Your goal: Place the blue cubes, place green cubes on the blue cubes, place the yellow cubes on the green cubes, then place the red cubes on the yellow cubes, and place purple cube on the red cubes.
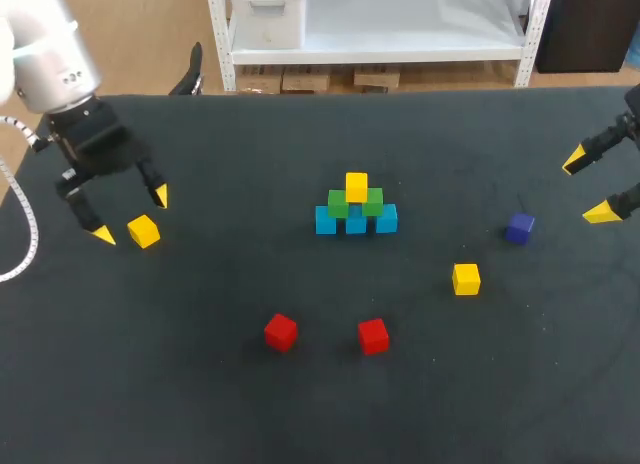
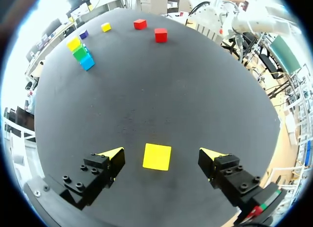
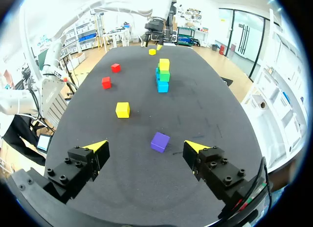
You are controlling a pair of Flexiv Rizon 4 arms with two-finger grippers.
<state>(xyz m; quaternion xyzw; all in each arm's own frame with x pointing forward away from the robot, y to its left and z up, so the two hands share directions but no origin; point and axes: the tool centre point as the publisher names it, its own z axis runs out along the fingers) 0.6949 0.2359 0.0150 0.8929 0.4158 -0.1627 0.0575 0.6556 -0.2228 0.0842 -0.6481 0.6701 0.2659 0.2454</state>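
Stack of cubes stands on the worktop; our left claw gapes astride a loose yellow cube, our right claw gapes near the purple cube.

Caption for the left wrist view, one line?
Open left end effector sits either side of a loose yellow cube without touching it; part-built stack stands far ahead.
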